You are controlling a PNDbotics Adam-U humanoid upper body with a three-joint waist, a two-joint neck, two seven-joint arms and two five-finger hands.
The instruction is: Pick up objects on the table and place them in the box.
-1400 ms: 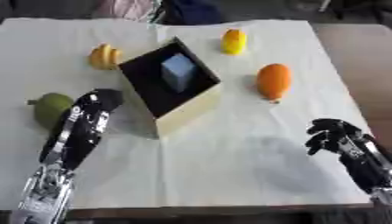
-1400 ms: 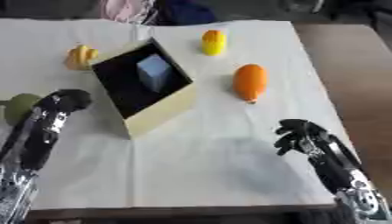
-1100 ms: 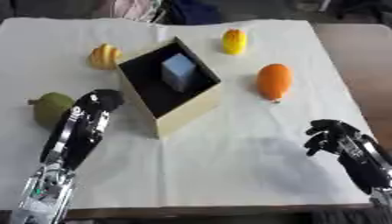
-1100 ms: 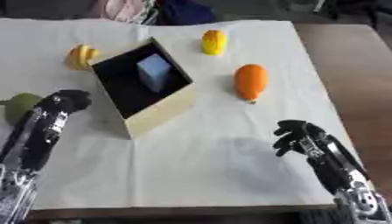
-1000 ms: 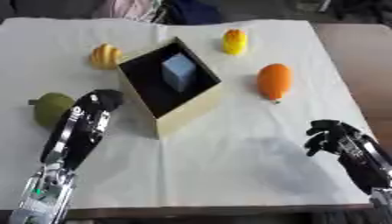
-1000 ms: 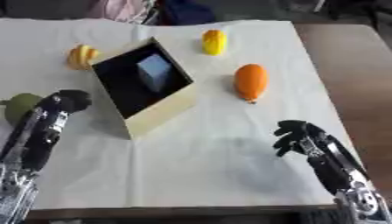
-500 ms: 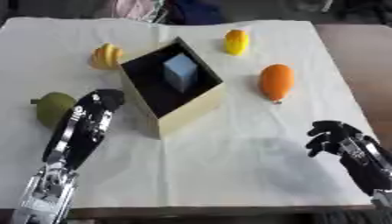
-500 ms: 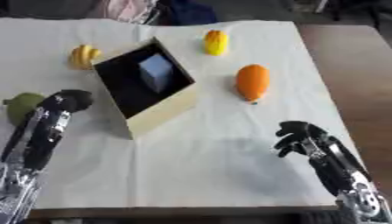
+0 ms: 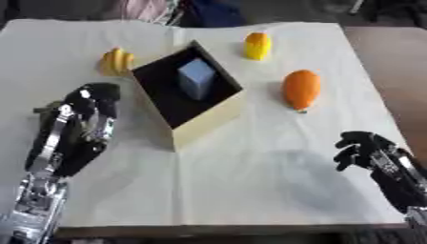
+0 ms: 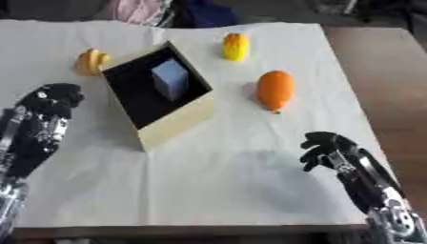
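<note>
While the left hand (image 9: 92, 102) hangs over something green by the table's left edge, fingers curled, contact cannot be judged; the right hand (image 9: 360, 148), curled and empty, sits near the front right corner. One blue-grey block (image 9: 197, 78) lies in the box (image 9: 208, 125) — orange fruit (image 9: 301, 89), yellow piece (image 9: 258, 45) and croissant-like item (image 9: 116, 61) remain outside.

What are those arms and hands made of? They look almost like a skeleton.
Both are mostly black. The left arm shows silver metal strips and joints along its length, ending in a dark rounded left hand. The right hand has separate black fingers on a slim black-and-grey forearm.
</note>
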